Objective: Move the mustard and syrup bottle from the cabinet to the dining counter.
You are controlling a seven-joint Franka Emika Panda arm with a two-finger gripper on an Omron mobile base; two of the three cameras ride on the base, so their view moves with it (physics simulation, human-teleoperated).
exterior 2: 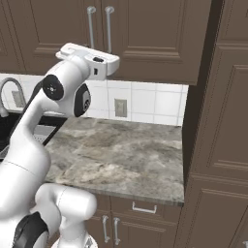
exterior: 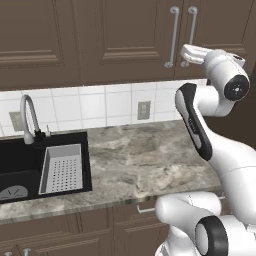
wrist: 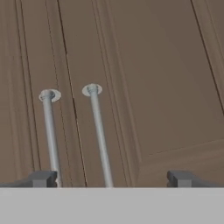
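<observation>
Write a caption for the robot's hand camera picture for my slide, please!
Open claw facing the closed cabinet, lined up near its two silver bar handles.

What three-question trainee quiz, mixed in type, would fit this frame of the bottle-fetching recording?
1. True or false: the cabinet doors are shut.
2. How do the jaws of the gripper stand? A) wide open, B) clamped on a handle, C) holding a bottle.
3. Fill in: the black sink is set in the counter to the ____ of the arm.

Key
1. True; both doors sit closed, with the two handles side by side.
2. A; the jaws are spread, nothing between them, facing the doors.
3. left.
</observation>
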